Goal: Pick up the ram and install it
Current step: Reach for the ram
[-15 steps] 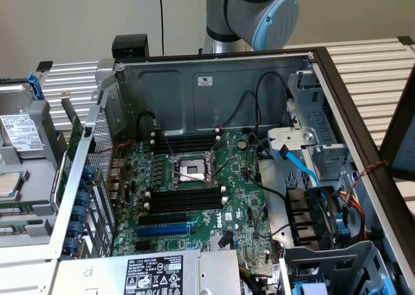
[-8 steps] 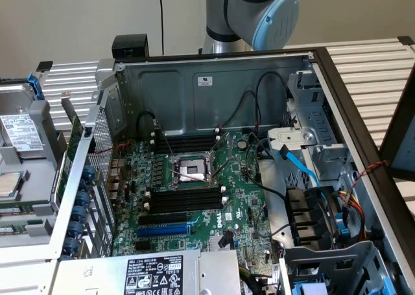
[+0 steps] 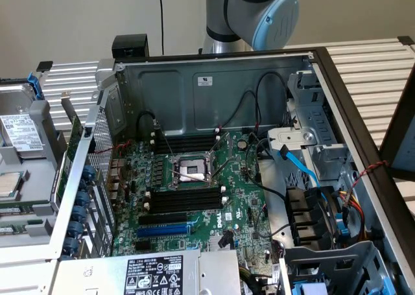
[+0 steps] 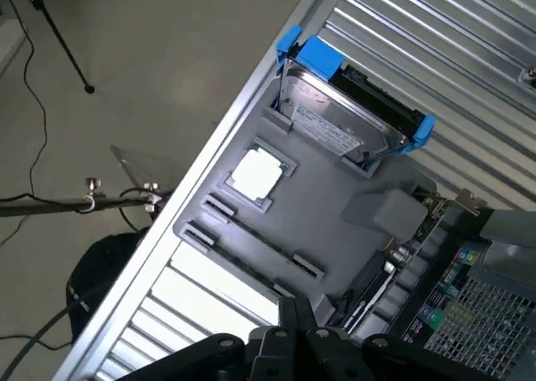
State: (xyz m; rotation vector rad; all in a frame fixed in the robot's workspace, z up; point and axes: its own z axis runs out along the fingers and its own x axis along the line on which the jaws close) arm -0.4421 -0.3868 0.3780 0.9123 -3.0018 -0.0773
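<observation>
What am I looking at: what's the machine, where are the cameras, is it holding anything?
A silver robot arm with a blue joint cap stands behind an open grey metal computer case. The exterior view looks into the case: green motherboard, long black memory slots. The wrist view rides on the arm, looking past its dark claw, shut, gripping nothing visible, at a grey plastic tray holding a silver hard drive in a blue bracket and a white square chip.

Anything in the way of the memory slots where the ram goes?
Nothing visible lies across the black memory slots on the CPU socket's near side. Black cables hang close to the far set by the back wall.
</observation>
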